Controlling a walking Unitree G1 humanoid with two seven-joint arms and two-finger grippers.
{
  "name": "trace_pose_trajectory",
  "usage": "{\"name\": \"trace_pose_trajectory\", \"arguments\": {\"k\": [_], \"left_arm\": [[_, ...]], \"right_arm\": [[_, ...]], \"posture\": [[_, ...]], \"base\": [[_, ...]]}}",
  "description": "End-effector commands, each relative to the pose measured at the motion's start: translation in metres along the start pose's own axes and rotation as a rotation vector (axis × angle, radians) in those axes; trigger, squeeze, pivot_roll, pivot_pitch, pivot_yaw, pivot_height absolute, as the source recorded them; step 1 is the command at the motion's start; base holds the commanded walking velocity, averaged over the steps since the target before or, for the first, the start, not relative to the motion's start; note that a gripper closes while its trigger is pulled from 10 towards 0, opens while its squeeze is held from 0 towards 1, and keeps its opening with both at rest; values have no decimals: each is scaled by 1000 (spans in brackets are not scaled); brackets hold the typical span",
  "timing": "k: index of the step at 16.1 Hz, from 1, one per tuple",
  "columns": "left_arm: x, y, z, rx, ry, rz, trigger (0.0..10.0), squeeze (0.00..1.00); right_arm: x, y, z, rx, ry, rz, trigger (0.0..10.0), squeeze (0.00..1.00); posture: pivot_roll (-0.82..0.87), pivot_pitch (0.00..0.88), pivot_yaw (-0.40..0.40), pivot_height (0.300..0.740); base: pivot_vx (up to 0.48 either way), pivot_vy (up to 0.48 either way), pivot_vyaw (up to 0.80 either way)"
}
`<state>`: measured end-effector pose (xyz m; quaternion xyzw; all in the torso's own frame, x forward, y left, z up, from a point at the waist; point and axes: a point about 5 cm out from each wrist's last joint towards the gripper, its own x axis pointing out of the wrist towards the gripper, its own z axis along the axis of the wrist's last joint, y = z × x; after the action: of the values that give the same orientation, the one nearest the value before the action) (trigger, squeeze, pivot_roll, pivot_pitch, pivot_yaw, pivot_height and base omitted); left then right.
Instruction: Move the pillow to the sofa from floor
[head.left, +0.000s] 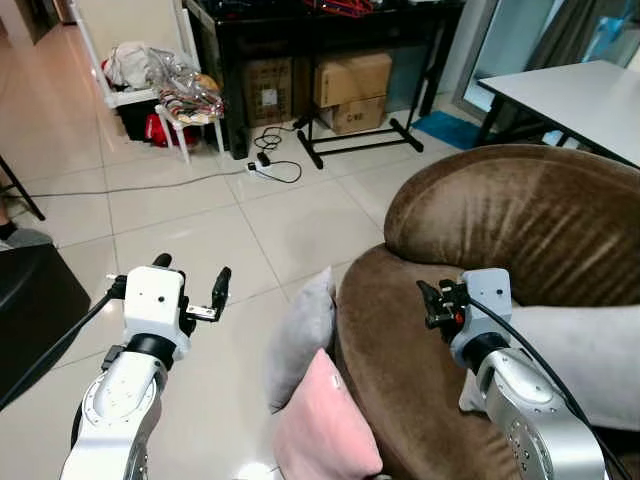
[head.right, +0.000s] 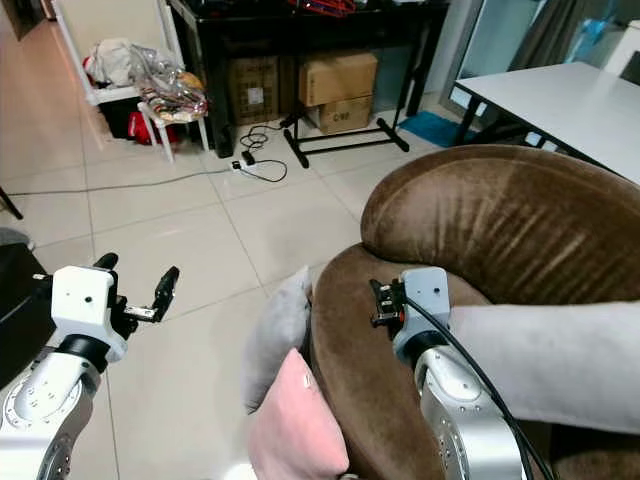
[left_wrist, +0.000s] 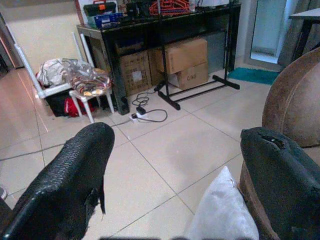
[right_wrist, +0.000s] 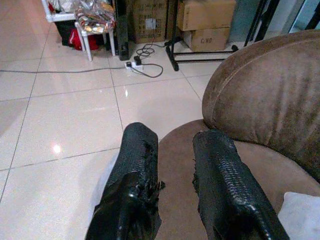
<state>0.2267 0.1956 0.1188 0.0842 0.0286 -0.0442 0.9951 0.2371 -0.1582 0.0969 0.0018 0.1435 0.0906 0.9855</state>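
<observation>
Pillows first: pink pillow (head.left: 322, 425) stands on edge on floor (head.left: 190, 220), leaning vs. front of brown sofa (head.left: 520, 220); soft, matte, plump w/ a pointed top corner. Grey pillow (head.left: 303, 335) just behind it, also upright, touching sofa's curved base, corner sticking up. Another grey cushion (head.left: 585, 350) lies on sofa seat by the backrest. Left gripper (head.left: 190, 285) hangs over bare tile, beside grey pillow, jaws wide apart, nothing btwn them. Right gripper (head.left: 432, 303) over sofa seat edge, jaws a little apart, empty. Background: cardboard boxes (head.left: 350, 90) under black surface (head.left: 300, 25), power strip w/ cable (head.left: 265, 165) on tiles.
</observation>
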Motion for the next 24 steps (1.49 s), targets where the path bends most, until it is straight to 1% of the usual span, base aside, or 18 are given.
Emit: {"name": "trace_pose_trajectory", "arguments": {"k": [1, 4, 5, 6, 12, 13, 14, 15, 16, 18, 22, 23, 24], "left_arm": [[0, 0, 0, 10, -4, 7, 10000, 0], [-1, 2, -3, 51, 8, 41, 10000, 0], [-1, 3, -4, 59, 3, 49, 10000, 0], [-2, 2, -4, 65, 0, 47, 10000, 0], [-3, 0, -7, 61, 7, 51, 10000, 0], [-3, -1, -9, 37, 21, 46, 10000, 0], [-5, -2, -10, -18, 31, 32, 10000, 871], [-5, -1, -11, -29, 31, 30, 10000, 1000], [-6, -1, -11, -21, 29, 29, 10000, 1000], [-7, 1, -11, -7, 20, 42, 10000, 1000], [-10, 2, -11, -28, 8, 55, 10000, 1000], [-10, 1, -11, -30, 6, 57, 10000, 1000], [-11, 1, -11, -30, 2, 58, 10000, 1000]], "right_arm": [[0, 0, 3, -6, -16, 5, 10000, 0], [-1, 1, 2, -6, -20, 13, 10000, 0], [-1, 1, 2, -7, -18, 14, 10000, 0], [-1, 1, 2, -9, -18, 15, 10000, 0], [0, 2, 2, -17, -22, 27, 10000, 0], [0, 2, 3, -18, -26, 34, 10000, 0], [0, 4, 5, -18, -41, 57, 10000, 1000], [0, 4, 7, -99, -61, 71, 10000, 1000], [0, 3, 8, -151, -72, 68, 10000, 1000], [0, 7, 9, -101, -77, 142, 10000, 1000], [2, 9, 11, -118, -88, 183, 10000, 1000], [2, 10, 12, -99, -100, 199, 10000, 1000], [3, 11, 10, -138, -89, 203, 10000, 1000]], "posture": [[-4, 0, -35, 676], [-3, 0, -38, 646], [-4, 0, -39, 626], [-3, 0, -40, 616], [-4, 0, -42, 561], [-4, 0, -42, 551], [-4, 0, -43, 546], [-4, 0, -44, 546], [-4, 0, -46, 546], [-5, 0, -50, 546], [-1, 0, -68, 546], [0, 0, -72, 546], [3, 0, -76, 546]], "base": [[0, 0, 0], [0, 0, 0], [0, 0, 0], [0, 0, 0], [0, 0, 0], [0, 0, 0], [0, 0, 0], [0, 0, 0], [0, 0, 0], [0, 0, 0], [0, 0, 0], [0, 0, 0], [0, 0, 0]]}}
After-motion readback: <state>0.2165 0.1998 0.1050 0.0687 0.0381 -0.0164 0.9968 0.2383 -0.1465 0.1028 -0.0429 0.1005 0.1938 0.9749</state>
